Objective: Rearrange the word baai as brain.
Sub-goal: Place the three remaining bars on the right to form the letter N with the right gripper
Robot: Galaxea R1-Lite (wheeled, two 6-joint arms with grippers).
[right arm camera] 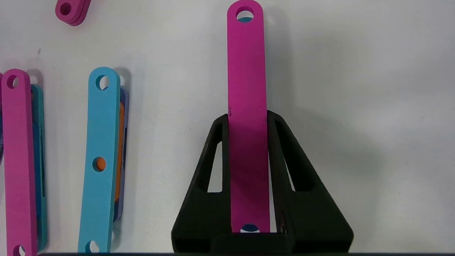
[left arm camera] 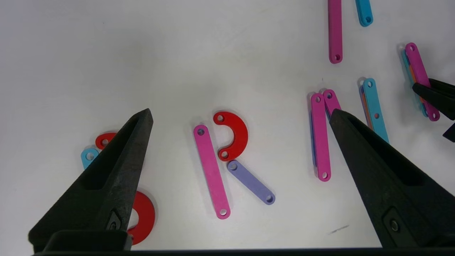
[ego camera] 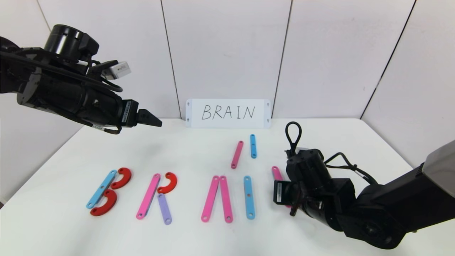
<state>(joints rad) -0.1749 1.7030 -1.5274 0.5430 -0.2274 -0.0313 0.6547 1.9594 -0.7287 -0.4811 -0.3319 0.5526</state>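
Head view: the left gripper [ego camera: 156, 121] hangs raised over the table's far left, its jaws spread and empty. The right gripper [ego camera: 288, 199] is low on the white table [ego camera: 320, 142], at the right end of the letter row, clamped on a pink strip [ego camera: 276, 173]. The white card [ego camera: 228, 113] reading BRAIN leans on the panelled wall.

Left wrist view: between the wide black fingers [left arm camera: 117, 160] lies the R: pink bar [left arm camera: 211, 170], red curve [left arm camera: 233, 135], purple strip [left arm camera: 251, 182].

Right wrist view: the jaws press both edges of the pink strip, which lies flat, with a blue strip [right arm camera: 100, 160] just beside.
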